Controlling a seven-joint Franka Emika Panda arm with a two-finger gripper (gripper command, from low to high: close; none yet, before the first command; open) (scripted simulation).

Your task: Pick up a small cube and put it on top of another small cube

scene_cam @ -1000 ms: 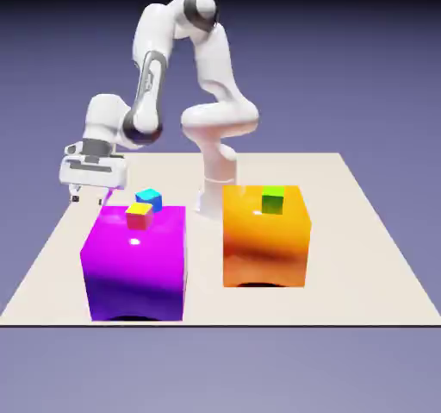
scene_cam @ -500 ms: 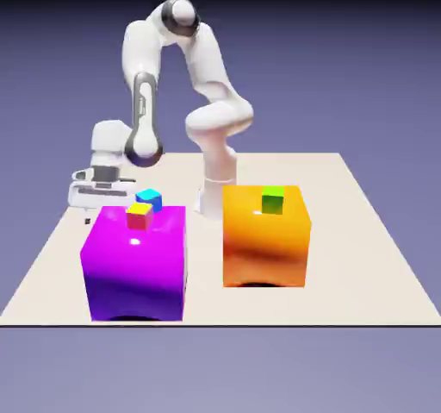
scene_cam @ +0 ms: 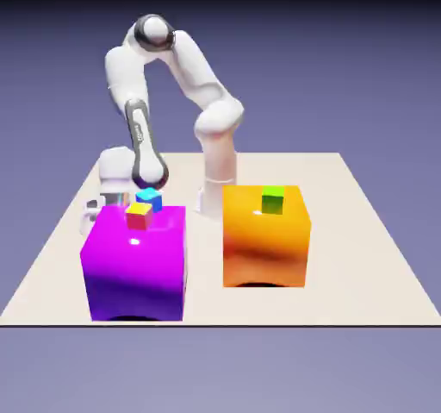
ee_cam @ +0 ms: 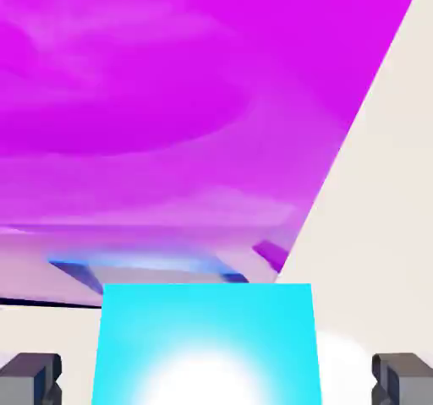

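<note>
In the hand view a small blue cube (ee_cam: 207, 348) shows a bright light-blue face, large and low in the picture. It lies between my gripper's (ee_cam: 216, 380) two grey fingertips (ee_cam: 30, 378), with a gap on each side, so the gripper is open around it. Behind it rises the magenta block's wall (ee_cam: 169, 99), carrying a faint blue reflection. In the exterior view this cube is hidden behind the big magenta block (scene_cam: 135, 260). Only my hand's upper part (scene_cam: 105, 200) shows at the block's far left corner.
A cyan-topped small cube (scene_cam: 149, 198) and a yellow-and-red small cube (scene_cam: 139, 215) sit on the magenta block's top. An orange block (scene_cam: 266, 234) on the exterior view's right carries a small green cube (scene_cam: 273, 199). The beige table (scene_cam: 370, 256) lies beneath.
The arm has folded down and the hand has sunk behind the magenta block's far left corner, dropping from above the block's top to about its level.
</note>
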